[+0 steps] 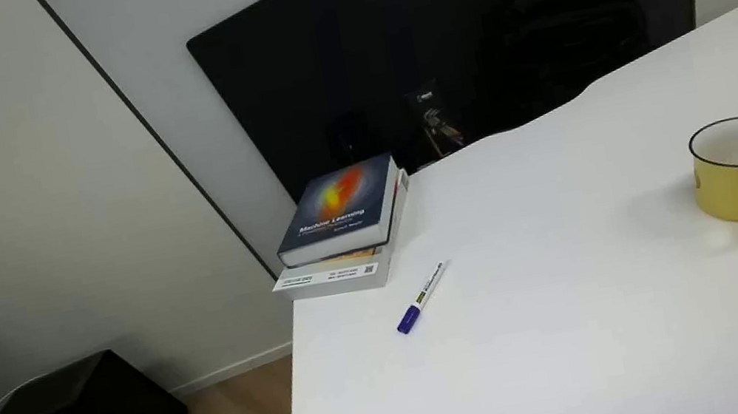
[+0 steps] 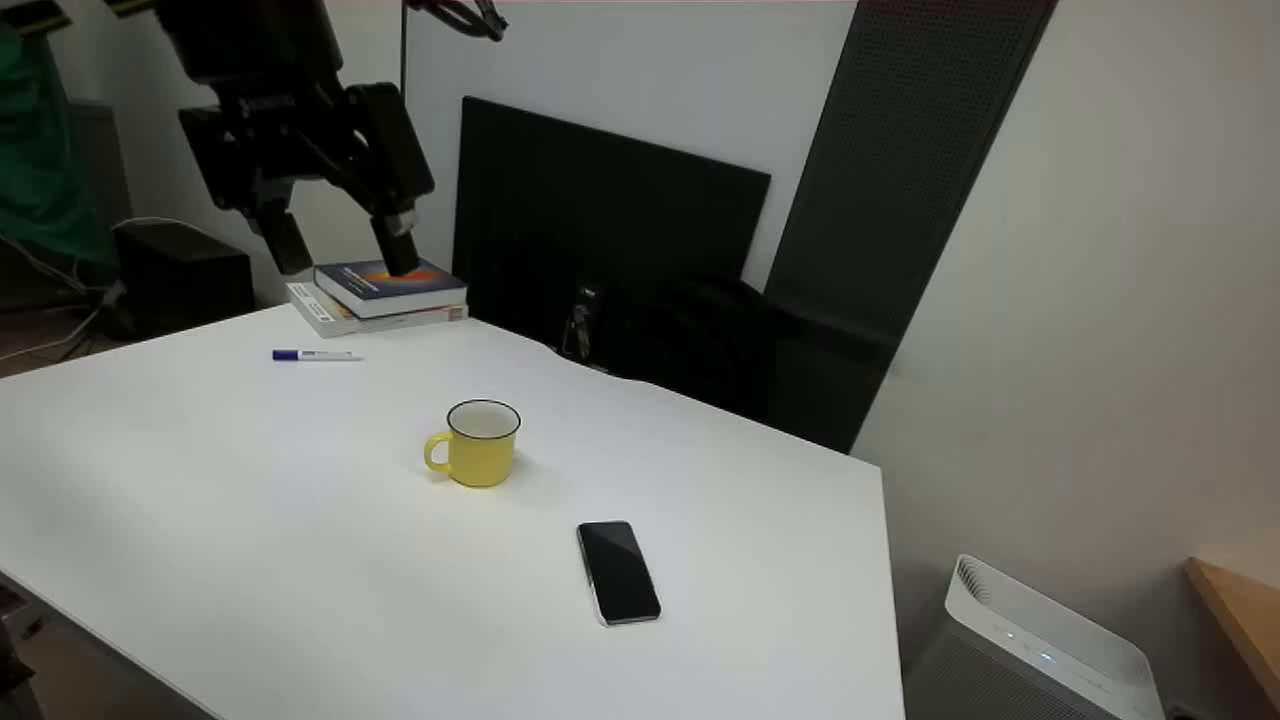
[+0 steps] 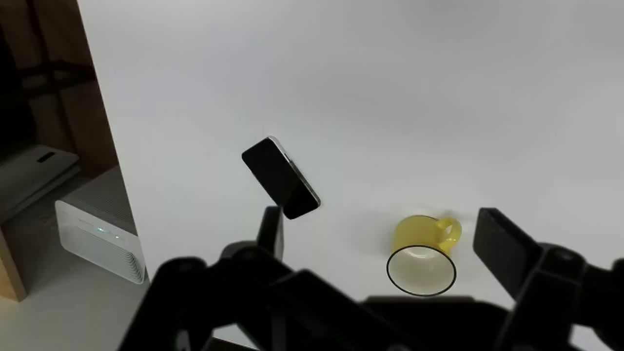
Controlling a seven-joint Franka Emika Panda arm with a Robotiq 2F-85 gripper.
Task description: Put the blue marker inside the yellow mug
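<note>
Pincer (image 2: pixel 345 252) stands released, empty, above the counter (image 2: pixel 300 560). Marker (image 2: pixel 318 355) lies flat, left of the mug (image 2: pixel 483 455); being slim, it could roll away if pinched off-centre.

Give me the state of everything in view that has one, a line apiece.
Gripper: open, holding nothing, raised above the table.
Blue marker: capped, lying on its side, not in anything.
Yellow mug: upright, looks empty inside.
Phone: lying flat, screen dark.
Books: closed, stacked.
White appliance: apparently on, an indicator is lit.
</note>
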